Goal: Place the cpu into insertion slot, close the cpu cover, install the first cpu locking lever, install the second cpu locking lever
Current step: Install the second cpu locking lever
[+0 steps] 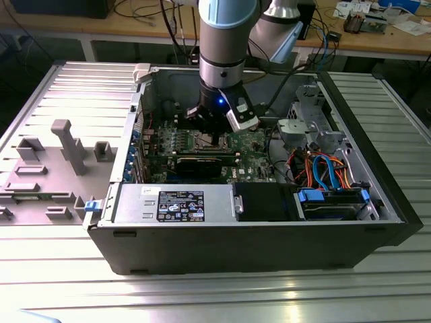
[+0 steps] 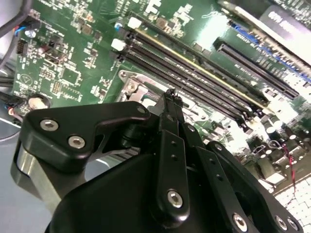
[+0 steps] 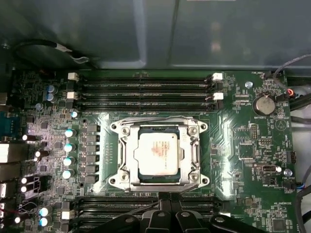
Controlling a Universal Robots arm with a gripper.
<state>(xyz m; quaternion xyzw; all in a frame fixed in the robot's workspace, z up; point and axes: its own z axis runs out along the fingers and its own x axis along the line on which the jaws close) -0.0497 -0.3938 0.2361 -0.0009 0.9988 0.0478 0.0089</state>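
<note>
The cpu (image 3: 158, 154) sits in the insertion slot (image 3: 127, 180) under the closed cpu cover (image 3: 194, 153), memory slots (image 3: 146, 90) flanking two opposite sides, inside the open computer case (image 1: 377, 175), gripper (image 1: 214, 139) directly above.

dull metal cpu (image 3: 158, 152), shiny metal cpu cover (image 3: 127, 154)

Few words can be read. The cpu (image 3: 159, 153) has faint marks on top. A black sticker (image 1: 180, 205), well apart from the cpu, carries tiny print.
</note>
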